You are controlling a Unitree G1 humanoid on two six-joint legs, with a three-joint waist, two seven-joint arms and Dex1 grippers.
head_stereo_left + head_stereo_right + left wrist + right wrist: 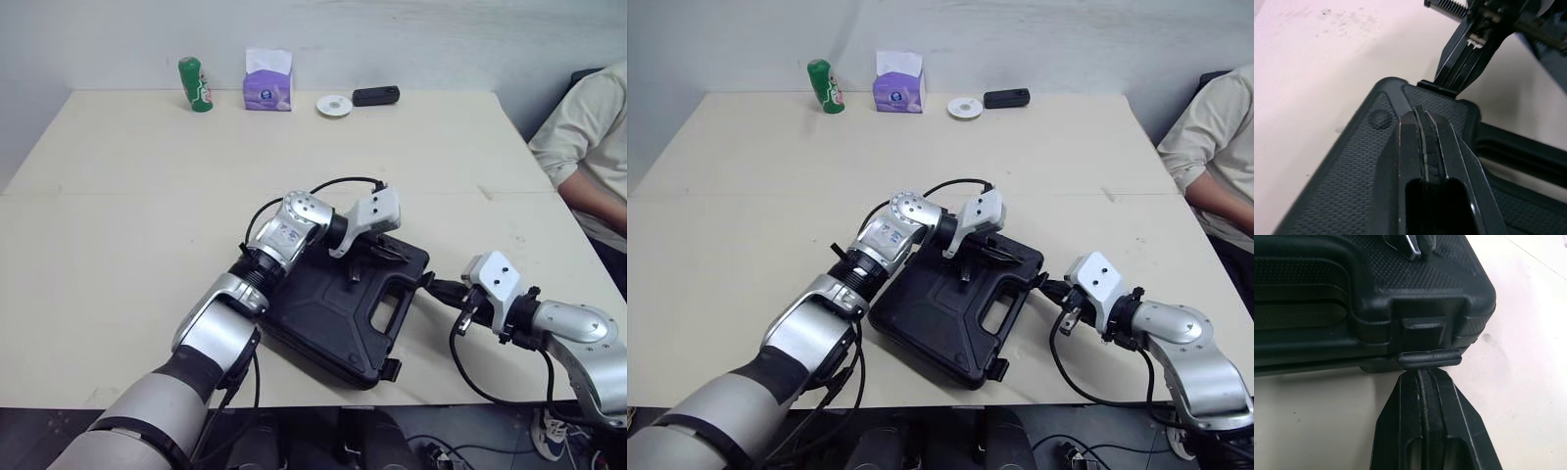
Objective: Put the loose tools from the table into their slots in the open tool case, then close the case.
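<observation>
The black tool case (333,313) lies with its lid down near the table's front edge, handle side facing right. My left gripper (384,251) is shut and presses its tips on the lid's far right corner (1382,119). My right gripper (429,283) is shut, with its tips against the case's right side. In the right wrist view its fingertips (1422,377) sit just under a latch flap (1430,358) that still hangs loose below its catch. A second latch (391,369) sticks out at the case's near right corner. No loose tools lie in sight.
Along the table's far edge stand a green can (196,84), a purple tissue box (268,83), a white disc (334,105) and a small black device (375,95). A person (588,147) sits at the right, beside the table's right edge.
</observation>
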